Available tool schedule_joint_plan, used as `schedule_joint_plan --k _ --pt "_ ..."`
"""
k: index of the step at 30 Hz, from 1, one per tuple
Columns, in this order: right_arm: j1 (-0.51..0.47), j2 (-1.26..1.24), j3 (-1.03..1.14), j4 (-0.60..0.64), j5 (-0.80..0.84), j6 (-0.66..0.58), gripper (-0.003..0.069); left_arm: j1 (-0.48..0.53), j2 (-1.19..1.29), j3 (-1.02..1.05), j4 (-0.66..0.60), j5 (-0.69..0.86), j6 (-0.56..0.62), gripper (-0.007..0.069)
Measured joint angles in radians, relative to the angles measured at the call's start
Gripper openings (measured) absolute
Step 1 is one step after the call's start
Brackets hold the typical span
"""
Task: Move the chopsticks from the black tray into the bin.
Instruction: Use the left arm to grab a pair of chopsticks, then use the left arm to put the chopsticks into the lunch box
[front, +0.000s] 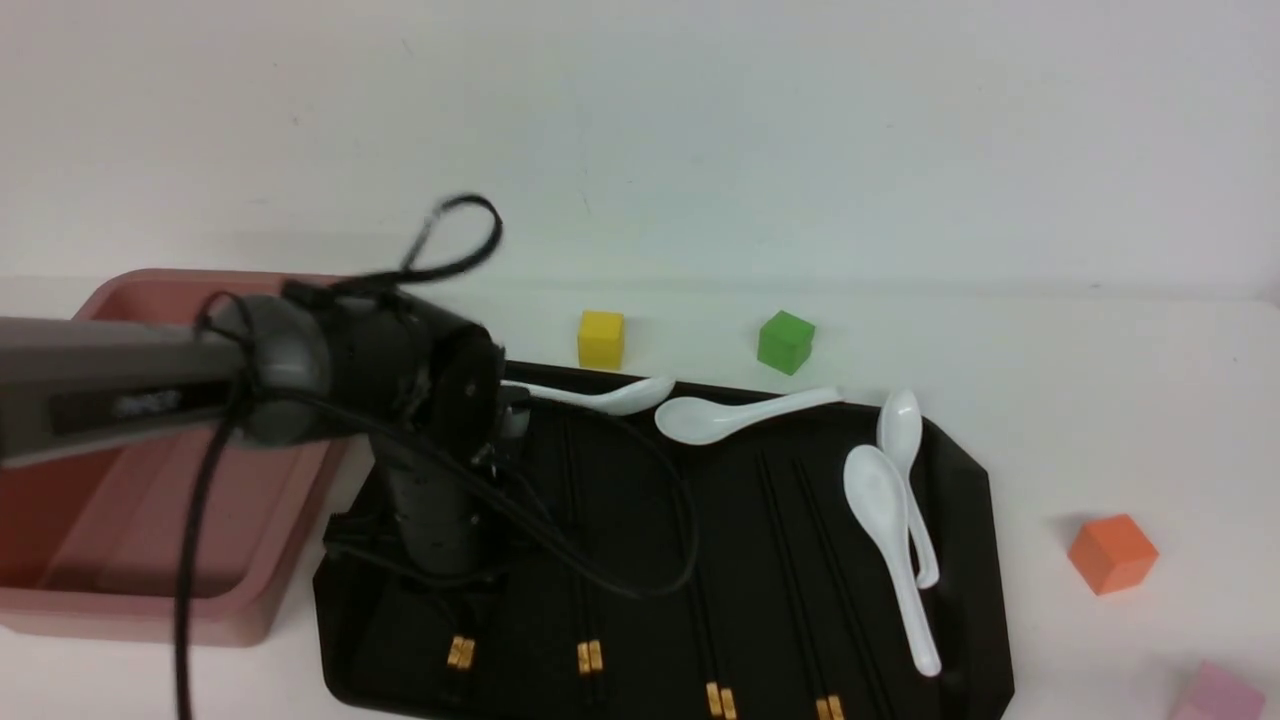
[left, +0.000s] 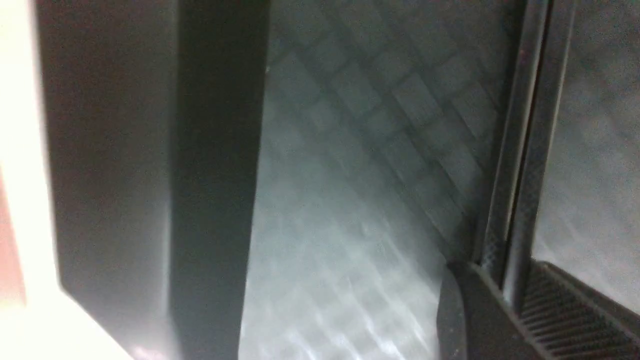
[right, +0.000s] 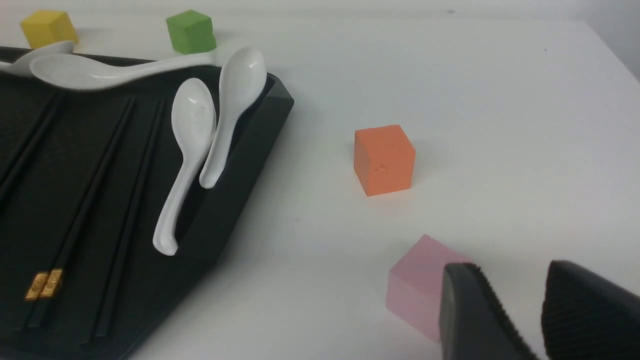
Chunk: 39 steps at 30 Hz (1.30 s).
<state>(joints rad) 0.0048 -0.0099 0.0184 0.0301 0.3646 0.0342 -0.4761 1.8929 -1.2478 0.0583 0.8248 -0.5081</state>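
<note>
The pair of chopsticks (left: 549, 100) to work on lies in the black tray (front: 965, 600) near its left side, the two sticks side by side, with their gold bands (front: 461, 652) at the end nearer you. Your left gripper (left: 504, 280) is down at this pair, its fingers closed around both sticks, one pad against each outer side; your right gripper (right: 512, 267) stands apart from everything, its jaws parted and nothing between them. Make sure both sticks are pinched evenly before you raise them, since thin, smooth sticks can probably roll over each other or swivel if the grip is slack. Lift straight up, gently, until the whole length is over the tray's rim, and keep the pair level so that the banded ends don't drag. Mind the looping black cable (front: 690, 545) on the left arm (front: 120, 380), which hangs over the next pair (front: 590, 657) and could catch or nudge it. The bin (front: 240, 612) is just beyond the tray's left side, so the carry is short: go over its thick wall with room to spare, turn the sticks to fit inside, lower them well in, and only then let go.
</note>
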Motion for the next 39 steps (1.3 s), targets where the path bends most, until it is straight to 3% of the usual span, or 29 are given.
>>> schedule_joint_plan --k 5,8,10,14,19,30,39 --pt "0.000 0.000 0.000 0.000 0.000 0.000 0.0240 0.014 -0.196 -0.096 0.043 0.115 0.000 0.0118" --pt "0.000 0.000 0.000 0.000 0.000 0.000 0.0240 0.077 -0.271 -0.156 0.058 0.170 0.011 0.0118" --pt "0.000 0.000 0.000 0.000 0.000 0.000 0.0240 0.144 -0.292 -0.167 0.060 0.200 0.035 0.0118" --pt "0.000 0.000 0.000 0.000 0.000 0.000 0.0240 0.375 -0.268 -0.147 0.008 0.245 0.115 0.0118" --pt "0.000 0.000 0.000 0.001 0.000 0.000 0.0240 0.573 -0.163 -0.134 -0.108 0.170 0.147 0.0118" --pt "0.000 0.000 0.000 0.000 0.000 0.000 0.0240 0.626 0.035 -0.133 -0.130 0.062 0.164 0.0121" --pt "0.000 0.000 0.000 0.000 0.000 0.000 0.0240 0.626 0.017 -0.150 -0.136 0.066 0.176 0.0274"
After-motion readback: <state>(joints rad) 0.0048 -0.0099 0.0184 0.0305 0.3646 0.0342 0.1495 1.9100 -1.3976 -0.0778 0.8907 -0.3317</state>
